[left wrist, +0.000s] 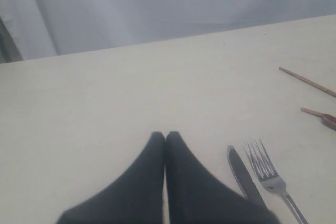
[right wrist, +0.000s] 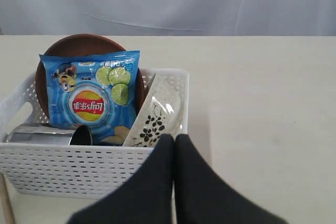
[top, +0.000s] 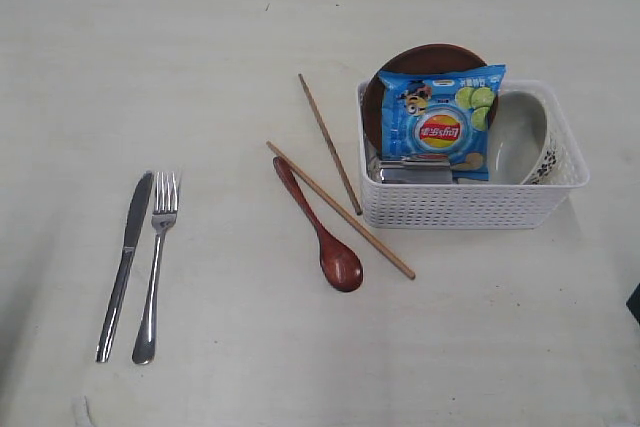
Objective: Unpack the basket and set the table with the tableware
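Observation:
The white basket [top: 470, 202] stands on the table [top: 200, 67] at the right. Inside it a brown plate [top: 425, 59] and a white floral bowl [top: 520, 137] lean on edge, and a small steel cup [top: 412, 171] lies on its side. On the tabletop lie a steel knife [top: 124, 262] and fork [top: 155, 267] at the left, with a dark wooden spoon [top: 320, 232] and two chopsticks [top: 330, 142] beside the basket. My left gripper [left wrist: 165, 136] is shut and empty near the knife [left wrist: 242, 177]. My right gripper [right wrist: 175, 139] is shut and empty in front of the basket [right wrist: 79, 166].
A blue snack bag [top: 440, 125] stands in the basket against the plate, covering most of it. A pale curtain or wall runs behind the table's far edge. Neither gripper shows in the exterior view.

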